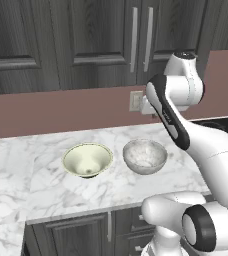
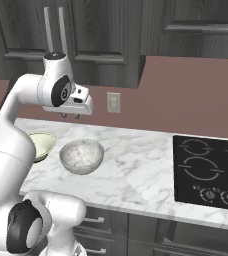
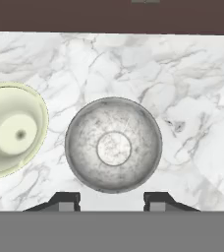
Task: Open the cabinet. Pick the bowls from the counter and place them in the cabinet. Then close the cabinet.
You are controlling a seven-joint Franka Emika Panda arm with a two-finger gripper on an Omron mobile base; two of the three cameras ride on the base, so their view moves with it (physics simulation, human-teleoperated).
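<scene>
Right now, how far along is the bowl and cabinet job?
Nothing looks done: the cabinet doors are shut, and the cream bowl and marbled bowl both sit on the counter. In hand: the gripper hovers above the marbled bowl, jaws empty. Left: opening the cabinet, placing both bowls, closing.

Cream bowl [image 3: 11, 130] cut by the hand view's left edge; arm hides part of it [image 2: 42, 145] from the right

Open drop to the marbled bowl
Straight below the gripper [image 3: 112, 201], nothing blocks the marbled bowl [image 3: 113, 144]; the cream bowl [image 3: 12, 130] sits just beside it, bare counter [image 3: 192, 113] opposite.
</scene>
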